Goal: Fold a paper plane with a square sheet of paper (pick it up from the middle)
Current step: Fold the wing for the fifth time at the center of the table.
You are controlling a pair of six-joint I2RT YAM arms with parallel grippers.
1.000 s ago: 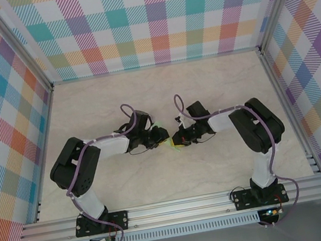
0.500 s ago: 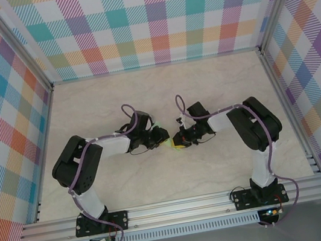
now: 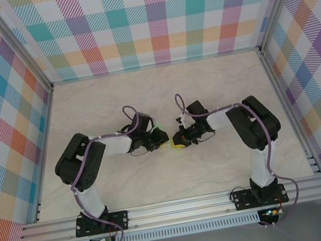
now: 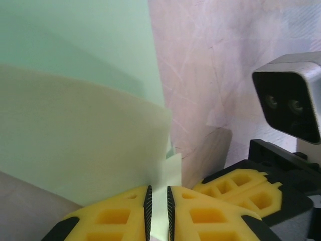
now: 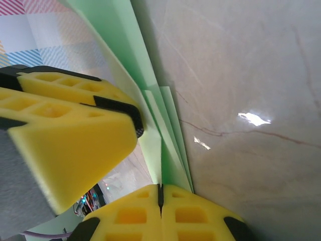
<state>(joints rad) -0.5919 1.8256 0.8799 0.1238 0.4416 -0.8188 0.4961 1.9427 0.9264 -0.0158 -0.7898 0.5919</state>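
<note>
Sheet (image 4: 75,150) at mid table (image 5: 241,75), partly folded, layers overlapping, btwn both arms. L gripper (image 4: 159,211) closing on thin flap; R gripper (image 5: 160,197) clamped tight on stacked edges just beside it, prob. pinning crease so layers can't spring apart while fold sets

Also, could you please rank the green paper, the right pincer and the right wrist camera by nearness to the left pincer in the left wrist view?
1. The green paper, between the left pincer jaws.
2. The right pincer, lower right.
3. The right wrist camera, upper right.
</note>
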